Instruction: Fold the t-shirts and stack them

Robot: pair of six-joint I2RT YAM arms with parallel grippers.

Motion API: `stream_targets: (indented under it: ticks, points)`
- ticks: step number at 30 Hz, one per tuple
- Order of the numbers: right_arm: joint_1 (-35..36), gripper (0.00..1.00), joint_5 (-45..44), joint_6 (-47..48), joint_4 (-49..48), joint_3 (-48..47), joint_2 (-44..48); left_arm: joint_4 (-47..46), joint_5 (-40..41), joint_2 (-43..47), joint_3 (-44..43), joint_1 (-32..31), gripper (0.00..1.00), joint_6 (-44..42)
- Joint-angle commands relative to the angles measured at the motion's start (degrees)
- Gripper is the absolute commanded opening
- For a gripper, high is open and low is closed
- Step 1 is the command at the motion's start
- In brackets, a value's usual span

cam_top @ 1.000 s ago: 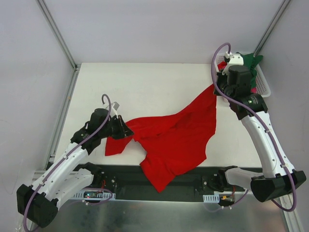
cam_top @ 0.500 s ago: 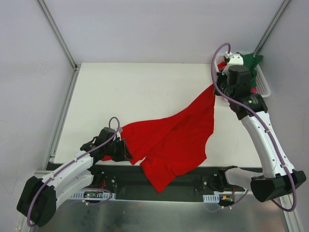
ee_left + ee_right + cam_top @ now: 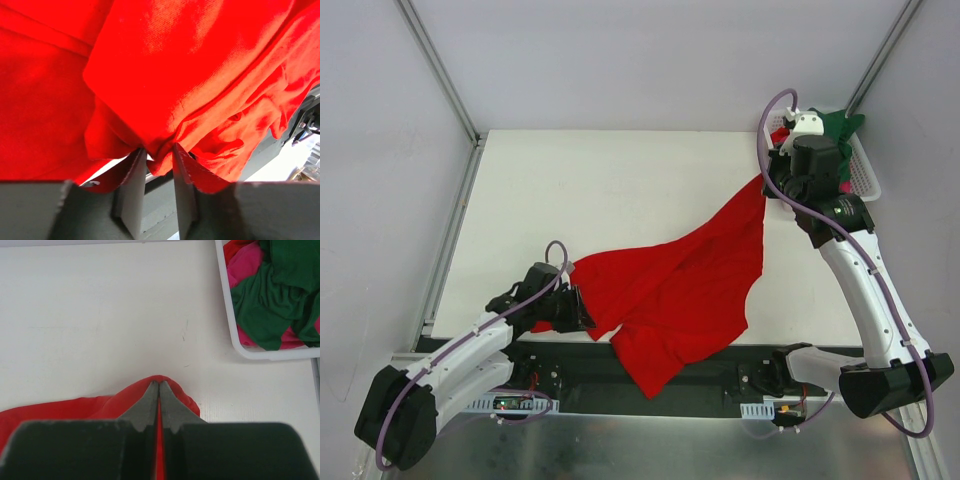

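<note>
The bright red t-shirt [image 3: 670,290] lies stretched diagonally across the table, its lower part hanging over the near edge. My right gripper [image 3: 772,186] is shut on its far right corner [image 3: 75,407], just in front of the basket; in the right wrist view the gripper [image 3: 159,382] pinches red cloth. My left gripper [image 3: 575,306] sits low at the shirt's near left end. In the left wrist view its jaws [image 3: 159,147] stand apart, with a bunched fold of red cloth [image 3: 200,65] still lying between the tips. The dark green t-shirt [image 3: 280,290] and the magenta-pink t-shirt [image 3: 247,260] are crumpled in the basket.
The white slotted basket [image 3: 868,176] stands at the far right corner of the table, its rim [image 3: 227,315] close to the right gripper. The table's near edge and the dark rail [image 3: 570,375] run directly under the left gripper.
The left arm has swung down toward the near edge, dragging the shirt's left end with it, and its jaws have parted. The right arm has held still.
</note>
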State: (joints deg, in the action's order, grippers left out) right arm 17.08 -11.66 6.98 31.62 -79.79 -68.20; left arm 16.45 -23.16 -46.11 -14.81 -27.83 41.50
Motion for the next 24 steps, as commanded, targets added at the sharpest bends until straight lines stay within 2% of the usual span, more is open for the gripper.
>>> stream_targets:
  ticks: [1,9,17,24]
  points:
    - [0.15,0.01,0.15,-0.39,-1.82,-0.19,0.44,-0.80,-1.10,1.45,-1.54,-0.64,0.25,0.87]
    - [0.32,0.01,0.41,-0.65,-2.00,-0.19,0.35,1.57,-0.84,3.48,-1.98,-0.64,0.25,0.87]
    - [0.32,0.01,0.41,-0.74,-2.00,-0.19,0.35,4.47,-0.22,4.89,-2.33,-0.73,0.31,1.13]
    - [0.50,0.02,0.50,-0.83,-2.08,-0.37,0.18,5.52,1.36,7.17,-2.16,-1.08,0.30,2.89]
